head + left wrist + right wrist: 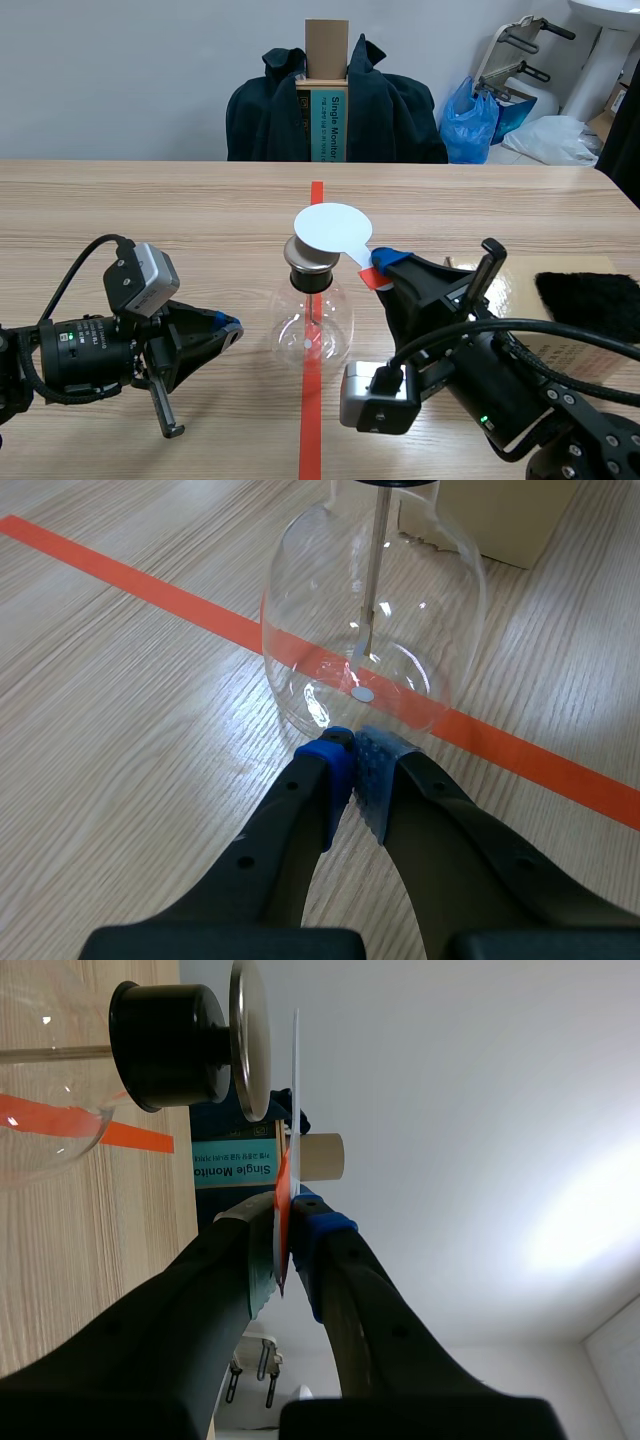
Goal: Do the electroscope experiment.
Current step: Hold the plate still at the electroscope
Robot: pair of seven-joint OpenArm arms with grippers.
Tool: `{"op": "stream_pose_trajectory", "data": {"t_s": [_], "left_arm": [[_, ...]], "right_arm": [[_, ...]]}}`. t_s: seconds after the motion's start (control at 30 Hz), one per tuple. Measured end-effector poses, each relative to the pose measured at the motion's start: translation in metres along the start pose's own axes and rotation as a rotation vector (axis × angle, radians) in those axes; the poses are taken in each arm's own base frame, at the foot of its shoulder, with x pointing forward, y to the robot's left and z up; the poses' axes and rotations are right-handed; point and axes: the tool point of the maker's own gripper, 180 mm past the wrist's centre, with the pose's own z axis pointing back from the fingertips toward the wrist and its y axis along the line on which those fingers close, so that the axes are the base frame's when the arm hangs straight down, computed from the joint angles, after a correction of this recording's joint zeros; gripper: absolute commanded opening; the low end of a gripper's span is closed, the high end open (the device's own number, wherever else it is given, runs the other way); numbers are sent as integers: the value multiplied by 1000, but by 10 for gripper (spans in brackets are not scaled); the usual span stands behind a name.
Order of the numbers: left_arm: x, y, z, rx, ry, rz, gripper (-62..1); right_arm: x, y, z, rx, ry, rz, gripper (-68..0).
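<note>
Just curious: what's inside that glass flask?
A thin metal rod hangs inside the glass flask, with a small strip at its tip. The black stopper hides its upper end.

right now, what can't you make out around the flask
- cap top: scene view, hidden under disc
- disc-to-cap contact: right wrist view, edge-on, gap too thin to judge
- flask neck: left wrist view, cut off by edge
- cloth: scene view, cut off by edge

Office room turned robot test space.
Wooden table (150, 200) with orange tape marks (316, 195), a dark coat (400, 110) draped behind it, a monitor box (333, 125) and a blue bag (468, 120) by the plain white wall (120, 70).
</note>
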Motion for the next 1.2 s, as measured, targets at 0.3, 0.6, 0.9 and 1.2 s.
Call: {"op": "stream_pose_trajectory", "data": {"t_s": [0.3, 0.6, 0.9, 1.2], "left_arm": [[0, 0, 0, 0, 0, 0, -594], [0, 0, 0, 0, 0, 0, -594], [0, 0, 0, 0, 0, 0, -594], [0, 0, 0, 0, 0, 0, -594]], "right_arm": [[0, 0, 0, 0, 0, 0, -667], [0, 0, 0, 0, 0, 0, -667], [-3, 0, 0, 0, 16, 0, -667], [-29, 0, 2, 0, 163, 0, -667]]}}
